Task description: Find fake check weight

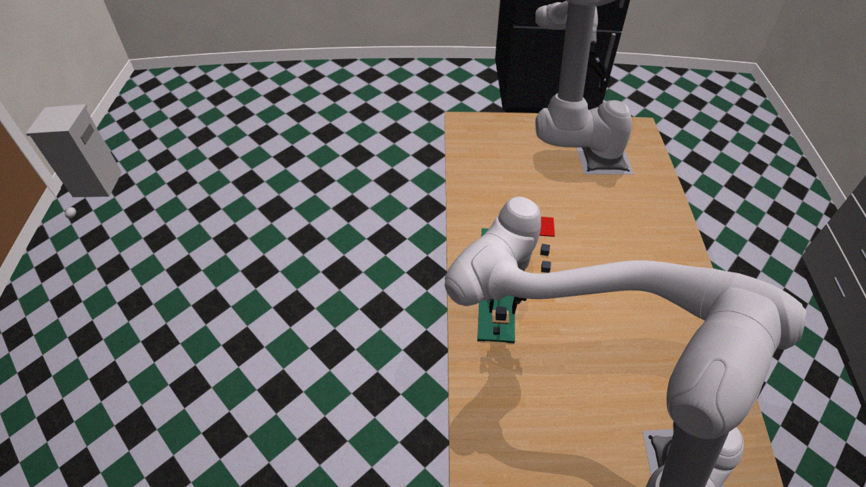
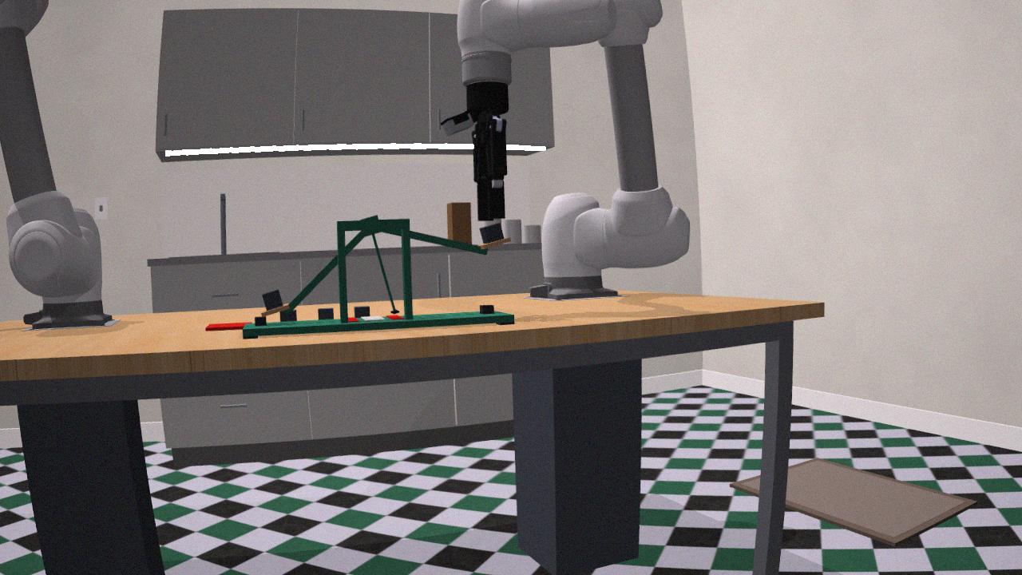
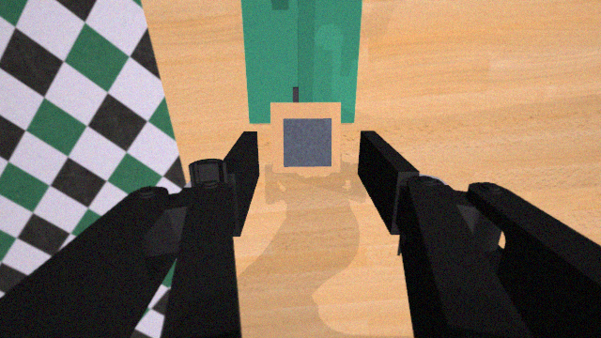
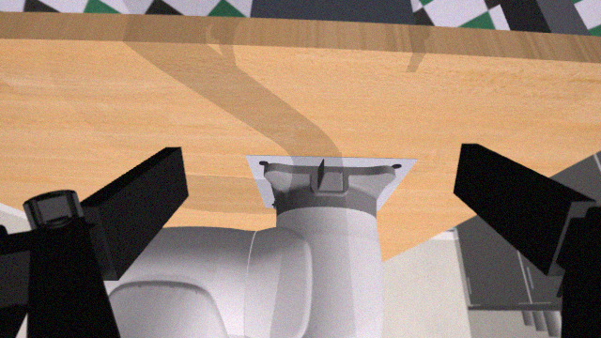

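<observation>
L gripper: the left gripper (image 1: 506,302) (image 2: 490,219) (image 3: 308,153), fingers part-spread, nothing between them; just above the raised wt, upper middle-right of ext. view.
R gripper: the right gripper (image 4: 320,170), spread wide, nothing held; only its own arm's foot & table in view.
Balance: rocker balance (image 2: 409,271) tilted hard; pointer (image 2: 383,273) over a red field, lower centre of ext. view.
Raised pan: raised pan (image 1: 507,320) (image 2: 496,243) (image 3: 305,110) bears raised wt (image 1: 500,313) (image 2: 491,233) (image 3: 307,143); prob. the light one, going by the tilt.
Low pan: low pan (image 2: 275,309) w/ low wt (image 2: 272,299), lower left of ext. view; prob. a true one.
Spares: near spare (image 1: 544,249) & next spare (image 1: 546,266), centre-right of top view, beside the balance.
Dish: red dish (image 1: 547,226) (image 2: 227,327), left of the balance in ext. view, no wt seen on it.
Risk, grip: pan slopes, so wt sits tilted; off-centre descent could have a fingertip hit the wt or pan rim & knock it off.
Risk, swing: pressing down, or lifting the wt, may rock the beam & tip the low wt, poss. toward the dish.
Risk, placing: wt gripped askew may land on edge or flip the dish.
</observation>
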### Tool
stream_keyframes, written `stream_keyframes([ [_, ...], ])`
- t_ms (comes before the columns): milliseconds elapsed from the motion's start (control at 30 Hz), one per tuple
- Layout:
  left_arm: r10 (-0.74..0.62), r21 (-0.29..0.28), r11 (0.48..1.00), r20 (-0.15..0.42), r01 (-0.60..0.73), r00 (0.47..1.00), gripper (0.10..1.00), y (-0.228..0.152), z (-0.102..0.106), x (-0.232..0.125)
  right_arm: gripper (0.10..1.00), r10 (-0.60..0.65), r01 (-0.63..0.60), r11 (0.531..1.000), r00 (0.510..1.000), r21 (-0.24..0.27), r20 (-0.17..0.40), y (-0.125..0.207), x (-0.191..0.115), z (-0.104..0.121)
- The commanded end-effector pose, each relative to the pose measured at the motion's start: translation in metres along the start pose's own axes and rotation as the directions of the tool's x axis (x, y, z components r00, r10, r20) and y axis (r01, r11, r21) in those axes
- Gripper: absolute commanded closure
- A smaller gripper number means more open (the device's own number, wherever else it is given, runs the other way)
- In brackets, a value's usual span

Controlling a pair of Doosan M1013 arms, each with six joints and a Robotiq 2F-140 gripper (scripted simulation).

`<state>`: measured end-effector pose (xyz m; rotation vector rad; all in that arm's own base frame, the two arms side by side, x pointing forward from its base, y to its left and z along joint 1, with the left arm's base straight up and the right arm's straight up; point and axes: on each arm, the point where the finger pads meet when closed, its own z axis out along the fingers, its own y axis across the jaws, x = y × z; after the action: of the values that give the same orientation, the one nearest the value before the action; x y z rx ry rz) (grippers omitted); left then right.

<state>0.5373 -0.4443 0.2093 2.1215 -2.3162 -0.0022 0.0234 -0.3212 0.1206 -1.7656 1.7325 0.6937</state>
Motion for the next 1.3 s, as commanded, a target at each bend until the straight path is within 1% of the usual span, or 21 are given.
stream_keyframes([
  [0, 0.000, 0.001, 1.000, 0.000, 0.000, 1.000, 0.638, 0.000, -0.001, 0.000, 0.098, 0.000, 0.000, 1.000, 1.000, 0.000, -0.001, 0.000, 0.000, -0.001],
  [800, 0.000, 0.001, 1.000, 0.000, 0.000, 1.000, 0.638, 0.000, 0.000, 0.000, 0.098, 0.000, 0.000, 1.000, 1.000, 0.000, -0.001, 0.000, 0.000, -0.001],
  [1267, 0.000, 0.001, 1.000, 0.000, 0.000, 1.000, 0.638, 0.000, 0.019, 0.000, 0.098, 0.000, 0.000, 1.000, 1.000, 0.000, -0.001, 0.000, 0.000, -0.001],
])
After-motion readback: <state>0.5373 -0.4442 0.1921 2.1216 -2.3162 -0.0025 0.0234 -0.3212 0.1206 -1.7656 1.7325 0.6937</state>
